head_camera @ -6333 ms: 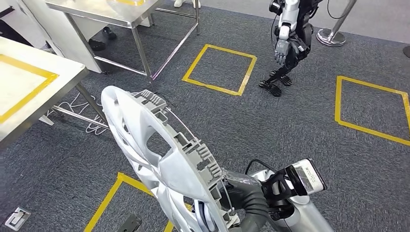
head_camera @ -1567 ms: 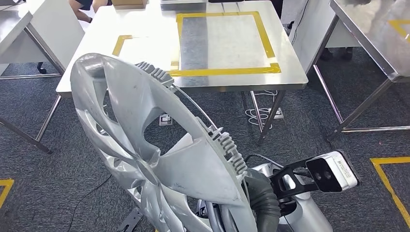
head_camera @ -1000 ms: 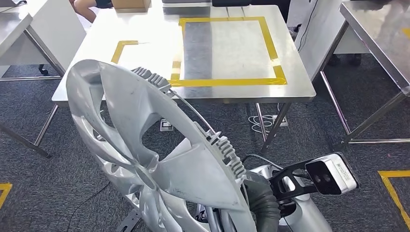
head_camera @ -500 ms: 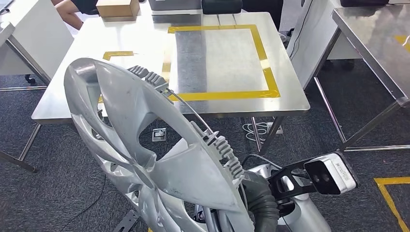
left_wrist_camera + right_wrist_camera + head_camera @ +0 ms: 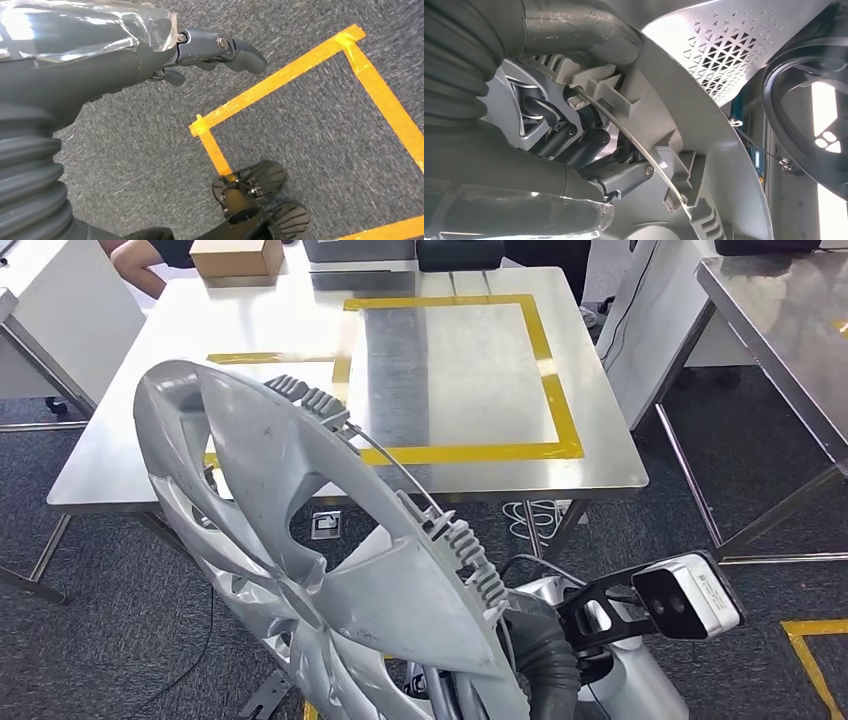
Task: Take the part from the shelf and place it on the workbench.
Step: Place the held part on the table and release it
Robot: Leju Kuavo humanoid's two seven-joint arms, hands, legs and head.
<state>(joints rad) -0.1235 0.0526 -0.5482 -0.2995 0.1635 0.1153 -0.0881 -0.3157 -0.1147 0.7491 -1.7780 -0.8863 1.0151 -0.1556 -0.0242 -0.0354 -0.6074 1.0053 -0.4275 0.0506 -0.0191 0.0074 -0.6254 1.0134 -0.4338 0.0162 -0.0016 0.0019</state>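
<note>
The right hand (image 5: 589, 145) holds the hubcap (image 5: 320, 570) at its lower rim, low in the head view, and the right arm comes up from below with a grey ribbed cover at the wrist. In the right wrist view the dark fingers (image 5: 574, 142) are curled around the edge of the hubcap, and the thick grey thumb lies against its inner side, so the grip is closed on the part. The hubcap stands tilted on its edge above the hand, with the front side turned to the head camera. It is a round piece of silver-grey plastic with wide spokes and large openings between them. Along the rim there are ribbed clips, and a thin metal wire ring (image 5: 634, 145) runs through them. The surface looks matte and a little scratched. Beyond the hubcap, farther from the hand, stands the workbench (image 5: 600, 465), a flat steel table with a shiny top and a square of yellow tape (image 5: 560, 410) on it. The hubcap is not on the workbench; it is in the air in front of it. The left hand (image 5: 200, 50) hangs down over grey carpet (image 5: 310, 145), which is rough and bears yellow tape lines. Its dark fingers are bent slightly and apart, and they hold nothing.
</note>
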